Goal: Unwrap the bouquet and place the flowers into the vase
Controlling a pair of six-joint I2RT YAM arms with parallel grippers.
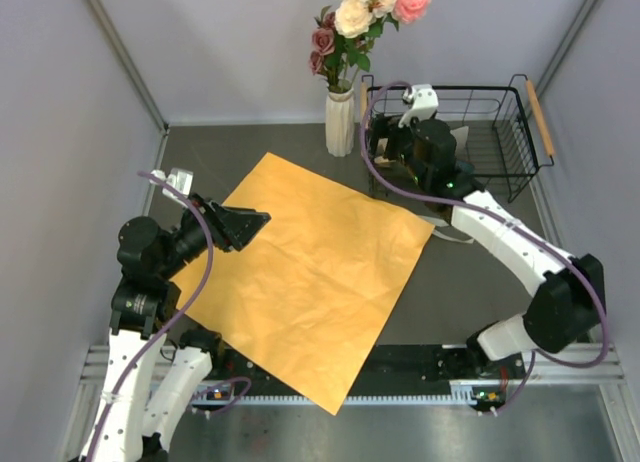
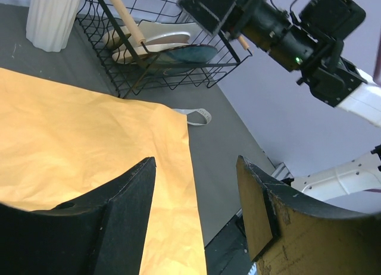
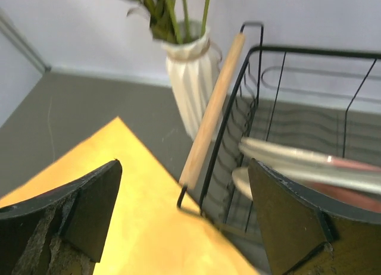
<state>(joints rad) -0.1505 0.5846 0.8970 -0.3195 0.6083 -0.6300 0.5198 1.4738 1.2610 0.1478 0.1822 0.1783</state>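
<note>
White vase (image 1: 340, 122), flowers (image 1: 352, 20) upright inside, is standing just ahead of the nearer right gripper (image 3: 184, 168), jaws gaping empty.

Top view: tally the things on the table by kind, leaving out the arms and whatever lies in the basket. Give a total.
Vase: 1
Bunch of flowers, in the vase: 1
Orange paper sheet: 1
Black wire basket: 1
Cream ribbon: 1
Total: 5

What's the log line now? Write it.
flowers: in vase | paper: flat | left gripper: open, empty | right gripper: open, empty
</note>
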